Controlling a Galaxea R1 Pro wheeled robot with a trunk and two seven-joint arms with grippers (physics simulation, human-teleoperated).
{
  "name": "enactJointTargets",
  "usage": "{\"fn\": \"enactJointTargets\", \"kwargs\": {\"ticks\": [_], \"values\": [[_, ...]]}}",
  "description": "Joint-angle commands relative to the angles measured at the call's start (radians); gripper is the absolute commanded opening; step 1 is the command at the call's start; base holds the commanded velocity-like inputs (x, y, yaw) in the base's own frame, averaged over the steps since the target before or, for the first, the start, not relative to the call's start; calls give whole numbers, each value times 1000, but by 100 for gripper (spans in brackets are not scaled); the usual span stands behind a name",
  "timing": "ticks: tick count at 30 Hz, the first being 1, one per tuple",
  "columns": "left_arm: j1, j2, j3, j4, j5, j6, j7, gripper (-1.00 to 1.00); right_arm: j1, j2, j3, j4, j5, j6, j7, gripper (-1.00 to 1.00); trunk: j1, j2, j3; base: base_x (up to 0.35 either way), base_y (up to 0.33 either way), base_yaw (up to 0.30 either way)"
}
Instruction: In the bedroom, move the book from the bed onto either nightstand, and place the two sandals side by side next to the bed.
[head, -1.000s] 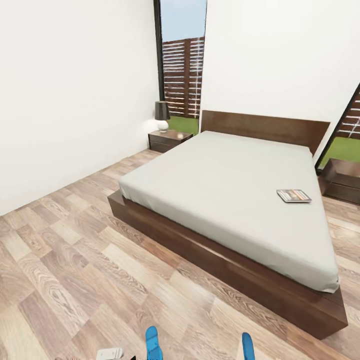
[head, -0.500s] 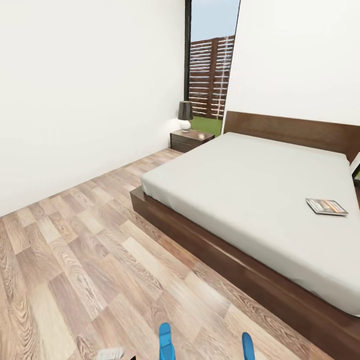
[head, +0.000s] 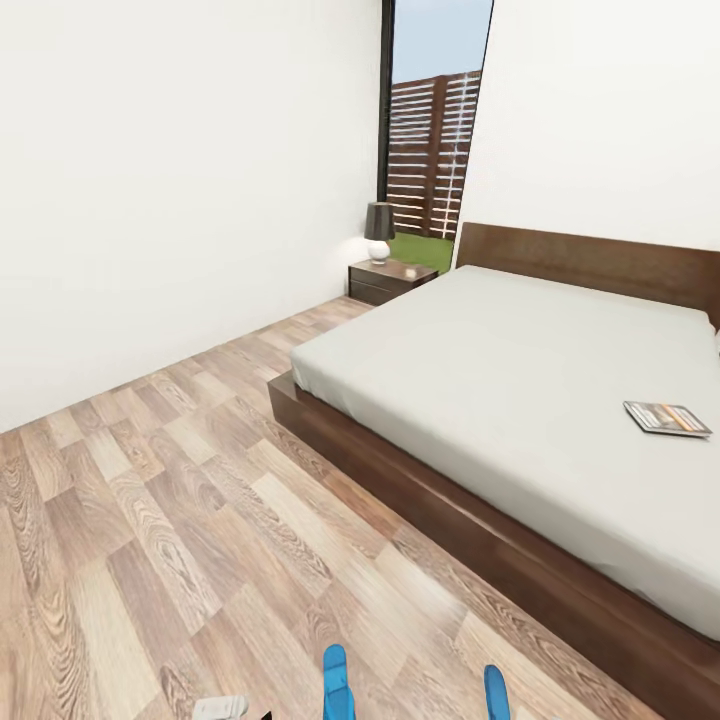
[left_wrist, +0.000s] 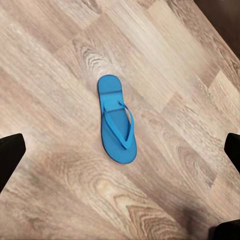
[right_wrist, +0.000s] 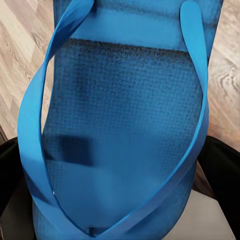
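Wood floor (left_wrist: 60, 60) carries one sandal (left_wrist: 116, 119) between spread left jaws; right jaws pinch another sandal (right_wrist: 125, 130).

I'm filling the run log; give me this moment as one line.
book on bed | one sandal on floor under open left gripper | other sandal close at right gripper | nightstand by headboard

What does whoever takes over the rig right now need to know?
Left gripper: open, fingers wide apart, hovering over the floor sandal, not touching it.
Right gripper: looks shut on the second sandal.
Book: lying flat on the bed.
Nightstand: beside the headboard, lamp on top.
Done: one sandal in hand.
Left: set both sandals side by side by the bed, move book to nightstand.
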Motion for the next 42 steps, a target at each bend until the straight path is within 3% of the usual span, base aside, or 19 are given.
{"fn": "enactJointTargets", "kwargs": {"ticks": [1, 31, 34, 38, 39, 42], "values": [[-1, 0, 2, 1, 5, 0, -6, 100, 0, 0, 1, 0, -8, 11, 3, -100, 0, 0, -1, 0, 0, 1], [-3, -4, 1, -8, 0, 1, 5, 100, 0, -2, 1, 0, -9, 10, 4, -100, 0, 0, -1, 27, -72, 0], [-16, -26, 2, -48, -2, 14, 69, 100, 0, -2, 1, -1, -9, 9, 4, -100, 0, 0, -1, 0, 0, 0], [-90, -110, -5, -101, -17, 78, 301, 100, 0, -2, 1, -1, -9, 9, 3, -100, 0, 0, -1, 0, 0, 0], [-99, -122, -9, -103, -23, 84, 328, 100, 0, -2, 1, -1, -9, 9, 3, -100, 0, 0, -1, 0, 0, 0], [-138, -168, -67, -109, -78, 101, 434, 100, 0, -2, 1, -1, -8, 9, 3, -100, 0, 0, -1, 0, 0, 0]]}}
